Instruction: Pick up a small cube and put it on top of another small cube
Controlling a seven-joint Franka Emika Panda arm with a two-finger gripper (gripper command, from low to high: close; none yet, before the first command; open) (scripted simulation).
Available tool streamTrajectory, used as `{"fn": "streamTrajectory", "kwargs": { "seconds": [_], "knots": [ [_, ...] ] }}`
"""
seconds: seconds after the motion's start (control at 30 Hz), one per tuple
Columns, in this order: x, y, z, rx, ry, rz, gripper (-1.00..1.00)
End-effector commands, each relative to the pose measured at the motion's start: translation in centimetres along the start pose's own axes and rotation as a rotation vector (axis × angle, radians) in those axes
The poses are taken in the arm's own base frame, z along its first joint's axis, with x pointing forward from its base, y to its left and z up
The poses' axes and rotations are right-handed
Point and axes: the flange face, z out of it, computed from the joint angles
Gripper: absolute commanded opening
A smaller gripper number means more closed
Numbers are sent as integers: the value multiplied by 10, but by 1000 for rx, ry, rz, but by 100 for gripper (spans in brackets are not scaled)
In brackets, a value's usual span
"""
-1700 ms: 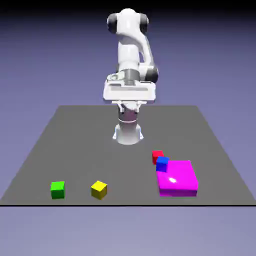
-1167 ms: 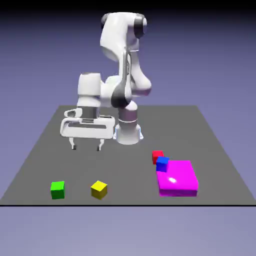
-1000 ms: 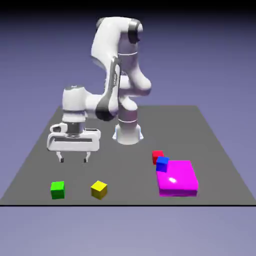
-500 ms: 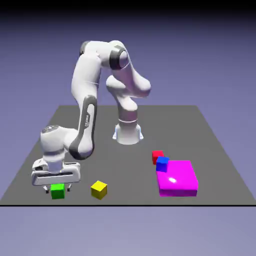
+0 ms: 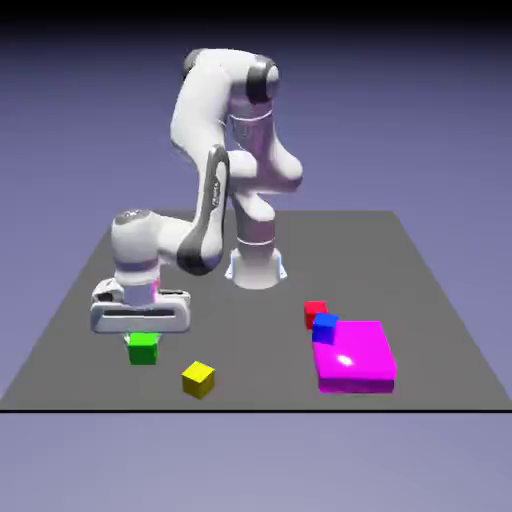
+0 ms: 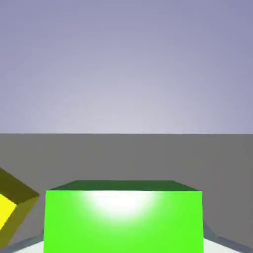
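Gripper (image 5: 141, 338) is clamped on the green cube (image 5: 142, 348), hand pointing straight down. Cube sits right under the white hand body, between the fingers; the fingers themselves are mostly hidden behind it. In the hand view the green cube (image 6: 123, 217) fills the bottom middle of the frame and covers both fingertips, so the exact jaw gap can't be read, only that it matches the cube's width. Cube looks lifted just clear of the grey table (image 5: 420, 270), though its underside and the table meet too close in the exterior view to be sure.

Room to move: the table's near edge runs just past the cube row. Table's left edge in the exterior view is near the hand. Bare grey surface lies behind the gripper and across the middle toward the robot base (image 5: 257, 268).

Yellow cube (image 5: 198, 379) is on the table just beside the held cube, toward the exterior view's right and a bit nearer the front edge, rotated corner-on. Hand view shows the yellow cube (image 6: 12, 207) at lower left, apart from the green one.

Well apart to the exterior view's right: blue cube (image 5: 324, 327) and red cube (image 5: 315, 312) touching or nearly so, at the back-left corner of a flat magenta block (image 5: 355, 357).
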Motion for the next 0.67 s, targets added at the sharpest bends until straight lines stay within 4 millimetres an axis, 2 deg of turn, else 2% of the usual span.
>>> {"fn": "streamTrajectory", "kwargs": {
  "seconds": [0.0, 0.3, 0.33, 0.53, 0.57, 0.6, 0.63],
  "knots": [
    [-6, -6, -3, -1, 2, 16, -100],
    [-69, -53, -23, -4, 23, 154, -100],
    [-69, -53, -23, -4, 23, 154, -100],
    [-70, -51, 47, -4, 23, 154, -100],
    [-70, -51, 47, -4, 23, 154, 100],
    [-70, -51, 47, -4, 23, 154, 100],
    [-69, -52, 34, -4, 24, 153, 100]
  ]
}}
